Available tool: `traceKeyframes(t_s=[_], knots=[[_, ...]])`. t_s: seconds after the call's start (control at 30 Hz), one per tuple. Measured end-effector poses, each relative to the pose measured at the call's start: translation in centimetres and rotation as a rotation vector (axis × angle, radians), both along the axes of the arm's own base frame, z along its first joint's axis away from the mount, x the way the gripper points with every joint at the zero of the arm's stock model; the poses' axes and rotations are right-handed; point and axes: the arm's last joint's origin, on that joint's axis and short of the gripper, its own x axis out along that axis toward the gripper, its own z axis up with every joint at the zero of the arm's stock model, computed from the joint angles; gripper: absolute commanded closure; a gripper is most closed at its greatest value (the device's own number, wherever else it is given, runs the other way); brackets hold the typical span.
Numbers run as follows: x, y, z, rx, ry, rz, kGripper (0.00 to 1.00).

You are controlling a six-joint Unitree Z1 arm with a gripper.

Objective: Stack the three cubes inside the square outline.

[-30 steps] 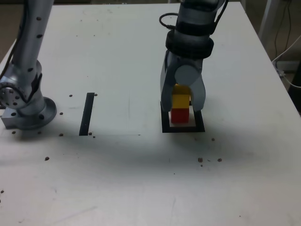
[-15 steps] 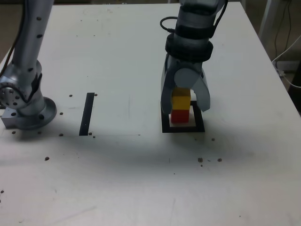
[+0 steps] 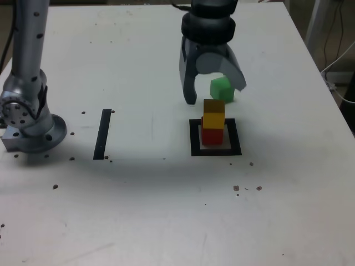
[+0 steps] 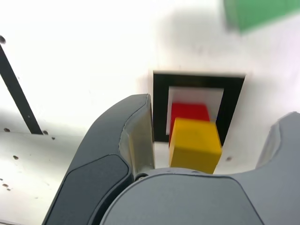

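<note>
Inside the square outline point(image 3: 194, 138) of black tape, the yellow cube point(image 3: 214, 112) rests on top of the red cube point(image 3: 212, 135). The green cube point(image 3: 221, 88) lies on the table just behind the outline. My gripper point(image 3: 215, 91) hangs open above and behind the two stacked cubes, its fingers apart from them and holding nothing. The wrist view looks down past both fingers point(image 4: 136, 136) at the yellow cube point(image 4: 194, 145), the red cube point(image 4: 189, 111) below it, the outline point(image 4: 159, 103) and the blurred green cube point(image 4: 258, 13).
A straight black tape strip point(image 3: 103, 134) lies toward the exterior view's left, with the arm's base point(image 3: 28, 130) beyond it near the table's edge. Small dark specks dot the white tabletop point(image 3: 166, 210). Cables hang off the right edge.
The gripper opened, let go of the yellow cube on the red one, and rose up and back. The green cube behind the outline came into sight.
</note>
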Motion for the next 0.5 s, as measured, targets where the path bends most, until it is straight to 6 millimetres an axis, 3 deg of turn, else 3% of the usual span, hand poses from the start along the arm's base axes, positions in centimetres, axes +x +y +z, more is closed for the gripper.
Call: traceKeyframes(t_s=[0.13, 0.3, 0.5], knots=[[0.5, 2.1, 0.1, 0.013, -0.013, 0.061, 0.00], [1.8, 5.6, -1.3, 0.004, 0.005, 0.141, 0.00], [3.0, 7.4, -2.5, -0.022, 0.014, 0.178, 0.00]])
